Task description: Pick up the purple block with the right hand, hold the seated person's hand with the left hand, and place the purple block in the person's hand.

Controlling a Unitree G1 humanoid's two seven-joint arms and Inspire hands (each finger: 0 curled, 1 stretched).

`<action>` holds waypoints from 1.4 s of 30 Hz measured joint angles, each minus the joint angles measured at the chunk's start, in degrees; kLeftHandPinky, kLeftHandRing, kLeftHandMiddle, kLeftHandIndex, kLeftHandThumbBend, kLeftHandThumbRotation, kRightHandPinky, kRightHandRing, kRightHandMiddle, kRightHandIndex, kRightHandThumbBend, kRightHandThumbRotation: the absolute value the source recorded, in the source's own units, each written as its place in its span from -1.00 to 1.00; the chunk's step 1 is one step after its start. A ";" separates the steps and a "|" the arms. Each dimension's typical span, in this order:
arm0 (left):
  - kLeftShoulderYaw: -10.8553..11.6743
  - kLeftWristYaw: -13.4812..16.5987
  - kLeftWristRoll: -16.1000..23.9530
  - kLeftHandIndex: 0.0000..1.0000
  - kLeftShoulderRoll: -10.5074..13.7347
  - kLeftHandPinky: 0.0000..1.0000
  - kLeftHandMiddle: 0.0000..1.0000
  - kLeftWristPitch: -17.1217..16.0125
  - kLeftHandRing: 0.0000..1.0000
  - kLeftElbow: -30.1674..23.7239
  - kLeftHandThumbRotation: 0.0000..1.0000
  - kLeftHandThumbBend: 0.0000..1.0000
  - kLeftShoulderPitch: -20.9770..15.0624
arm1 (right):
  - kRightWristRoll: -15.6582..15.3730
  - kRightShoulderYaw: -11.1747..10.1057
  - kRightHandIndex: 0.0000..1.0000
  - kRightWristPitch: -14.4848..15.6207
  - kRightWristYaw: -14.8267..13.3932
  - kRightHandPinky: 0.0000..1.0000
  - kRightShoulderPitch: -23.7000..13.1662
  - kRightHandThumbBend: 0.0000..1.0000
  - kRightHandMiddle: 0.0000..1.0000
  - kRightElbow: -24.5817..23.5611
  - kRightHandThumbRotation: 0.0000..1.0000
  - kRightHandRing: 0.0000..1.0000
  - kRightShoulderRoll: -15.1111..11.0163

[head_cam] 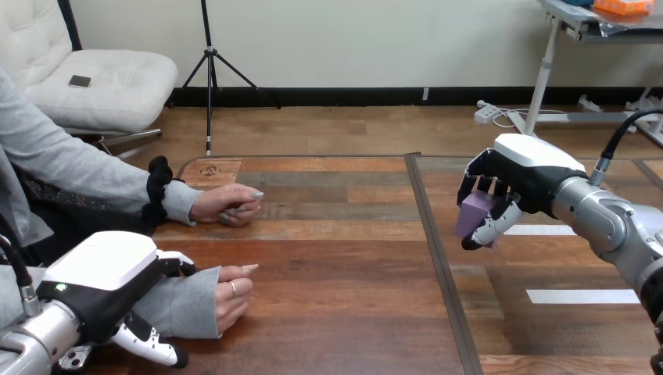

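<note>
My right hand [522, 173] hangs above the right part of the table, shut on the purple block [474, 212], which shows between its fingers and thumb. At the lower left my left hand [103, 275] lies on the person's nearer wrist [188, 303], in a grey sleeve, with fingers curled over its far side and the thumb open, apart from its near side. That person's hand [234, 292] rests on the table [344, 258] in a loose fist, well to the left of the block.
The person's other hand [231, 205] rests on the table farther back at the left, fingers curled. A dark seam [438, 266] runs front to back through the table between the person's hands and my right hand. White tape strips [582, 296] lie on the right part.
</note>
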 measured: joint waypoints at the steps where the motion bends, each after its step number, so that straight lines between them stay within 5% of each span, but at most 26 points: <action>1: -0.15 0.00 -0.08 0.56 0.00 0.49 0.59 0.07 0.57 0.25 -0.32 1.00 -0.16 | 0.05 0.00 -0.11 0.00 0.01 -0.32 0.00 0.51 -0.11 0.00 -1.00 -0.21 0.00; 15: -2.18 0.58 -0.26 0.52 0.00 0.43 0.55 0.46 0.54 4.29 -0.45 1.00 -1.77 | 0.16 -0.01 -0.08 0.16 0.03 -0.26 0.00 0.50 -0.04 0.00 -1.00 -0.13 0.00; 34: -6.20 8.68 2.76 0.42 -0.06 0.32 0.48 0.50 0.47 8.56 -0.63 0.96 -5.29 | 0.19 -0.01 -0.08 0.03 0.04 -0.26 0.00 0.49 -0.05 -0.03 -1.00 -0.14 0.00; 42: -7.52 9.64 3.81 0.44 -0.07 0.35 0.50 1.79 0.48 8.95 -0.60 0.97 -6.23 | 0.20 -0.01 -0.08 0.02 0.04 -0.25 0.00 0.48 -0.04 -0.04 -1.00 -0.13 0.00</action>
